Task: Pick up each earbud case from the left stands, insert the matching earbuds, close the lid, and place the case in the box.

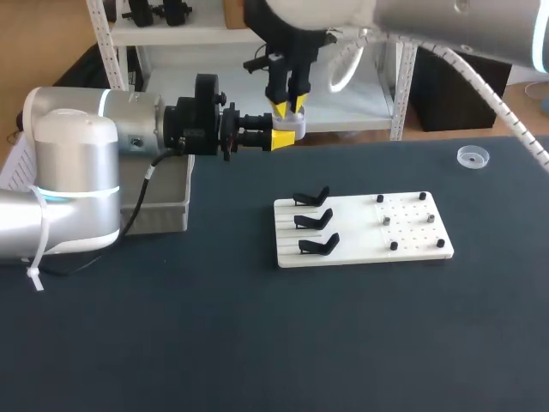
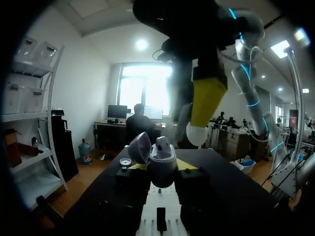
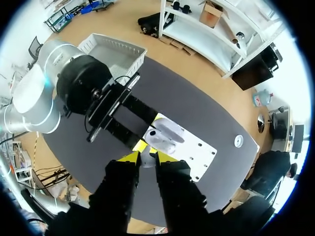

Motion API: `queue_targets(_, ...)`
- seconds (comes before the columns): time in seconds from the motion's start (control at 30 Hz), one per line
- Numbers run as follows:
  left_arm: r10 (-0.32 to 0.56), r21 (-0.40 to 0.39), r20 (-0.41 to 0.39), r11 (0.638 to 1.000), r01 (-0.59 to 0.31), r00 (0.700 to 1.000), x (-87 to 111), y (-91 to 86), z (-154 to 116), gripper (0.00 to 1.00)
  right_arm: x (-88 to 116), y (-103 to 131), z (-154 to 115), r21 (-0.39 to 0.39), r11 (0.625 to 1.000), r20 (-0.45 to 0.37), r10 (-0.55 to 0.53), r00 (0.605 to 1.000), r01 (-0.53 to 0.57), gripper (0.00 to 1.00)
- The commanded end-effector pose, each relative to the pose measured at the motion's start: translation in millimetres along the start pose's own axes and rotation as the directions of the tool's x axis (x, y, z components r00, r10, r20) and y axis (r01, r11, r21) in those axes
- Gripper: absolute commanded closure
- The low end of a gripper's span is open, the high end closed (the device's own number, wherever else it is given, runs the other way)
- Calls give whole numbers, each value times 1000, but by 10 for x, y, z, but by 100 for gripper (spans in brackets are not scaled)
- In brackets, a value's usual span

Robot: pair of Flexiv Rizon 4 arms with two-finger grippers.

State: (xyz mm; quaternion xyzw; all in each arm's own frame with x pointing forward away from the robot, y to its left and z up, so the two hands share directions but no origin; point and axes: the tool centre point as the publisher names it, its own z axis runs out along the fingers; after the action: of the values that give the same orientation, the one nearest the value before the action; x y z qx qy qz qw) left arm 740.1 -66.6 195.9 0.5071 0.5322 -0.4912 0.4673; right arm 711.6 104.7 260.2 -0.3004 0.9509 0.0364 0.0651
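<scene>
Dark tabletop point(image 1: 257, 343), far side: left gripper point(image 1: 279, 137) clamps the open earbud case point(image 2: 162, 164) in mid-air, 11 o'clock from the stand board point(image 1: 360, 230). Right gripper point(image 3: 146, 157), pinching a white earbud point(image 2: 197, 133), hangs just above — the case at its 6 o'clock, so insertion looks straight down.

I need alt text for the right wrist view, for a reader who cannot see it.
The right gripper holds a white earbud between its yellow tips; just ahead of it, the left gripper clamps an open earbud case. Beyond them lie the white stand board and the dark table.
</scene>
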Motion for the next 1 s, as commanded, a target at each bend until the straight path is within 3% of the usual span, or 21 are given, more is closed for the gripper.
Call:
queue_targets(0.03,1,-1,2,1000,-1,1000,5,1,1,100,-109,-36,-1,-4,1000,-35,-1,999,1,100)
queue_targets(1.0,1,-1,2,1000,-1,1000,5,1,1,100,-122,-67,190,2,1000,-71,6,997,-6,100)
